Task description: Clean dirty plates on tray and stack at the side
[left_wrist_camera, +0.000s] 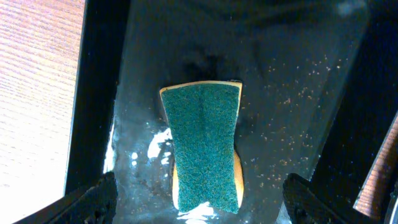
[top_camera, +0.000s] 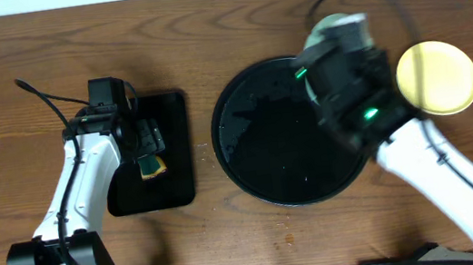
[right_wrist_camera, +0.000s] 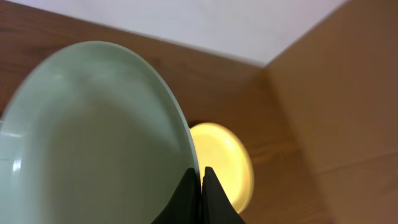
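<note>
Left pincer (left_wrist_camera: 200, 190): spread wide above green-topped sponge (left_wrist_camera: 205, 143) on rectangular black tray (left_wrist_camera: 298, 74)
Right pincer (right_wrist_camera: 200, 180): clamped on rim of pale mint round plate (right_wrist_camera: 93, 137)

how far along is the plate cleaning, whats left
Looks done: the yellow plate sits on the table beside the round tray, which holds no plates. In hand: the right gripper is shut on the rim of the mint plate; the sponge lies on the small tray under the open left gripper. Left: probably stacking the mint plate on the yellow.
</note>
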`<state>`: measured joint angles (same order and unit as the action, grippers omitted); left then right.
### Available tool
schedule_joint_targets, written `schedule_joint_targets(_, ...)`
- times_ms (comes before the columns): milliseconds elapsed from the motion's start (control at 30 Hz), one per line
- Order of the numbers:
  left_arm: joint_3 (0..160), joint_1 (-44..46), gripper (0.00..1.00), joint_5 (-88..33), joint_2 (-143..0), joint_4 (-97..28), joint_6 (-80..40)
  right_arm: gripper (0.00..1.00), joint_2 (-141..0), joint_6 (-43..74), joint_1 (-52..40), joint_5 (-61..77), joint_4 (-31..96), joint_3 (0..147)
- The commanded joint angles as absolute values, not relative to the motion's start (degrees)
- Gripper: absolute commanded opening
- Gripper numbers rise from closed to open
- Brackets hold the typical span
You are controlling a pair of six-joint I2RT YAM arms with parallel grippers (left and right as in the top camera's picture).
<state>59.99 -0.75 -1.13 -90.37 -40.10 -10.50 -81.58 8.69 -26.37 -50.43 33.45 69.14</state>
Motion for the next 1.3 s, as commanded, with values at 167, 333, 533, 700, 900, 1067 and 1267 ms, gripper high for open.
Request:
schedule_joint_targets(167,59.46,-1.06,0.86,-0.8,-90.59,-40.18,-10.39,0.01,-81.8,17.74,2.35,-13.06,31.88,69.21)
schedule_joint_targets(333,59.46,-1.06,0.87,-0.8,-90.59,-40.16,-10.39,0.01,-82.89,19.55,18.24,-5.61,30.0,69.21)
schedule_joint_targets(533,59.46,-1.06,0.87,-0.8,-90.59,-40.16,-10.39,0.01,-86.39,19.49,28.21,-5.23,29.02,69.21)
schedule_joint_targets(700,59.46,-1.06,0.88,-0.8,-90.59,-40.16,-10.39,0.01,-91.79,19.4,29.36,-1.72,28.23,69.21)
schedule_joint_targets(900,59.46,-1.06,0.88,-0.8,-90.59,-40.16,-10.39,0.44,-98.3,19.0,29.12,-1.13,28.29,69.21)
schedule_joint_targets(1067,59.46,-1.06,0.88,-0.8,-90.59,-40.16,-10.39,0.58,-96.79,13.76,29.06,9.89,27.83,69.43)
schedule_joint_targets(1267,59.46,-1.06,0.88,-0.8,-90.59,-40.16,-10.39,0.63,-91.22,2.52,27.62,33.01,29.28,70.15)
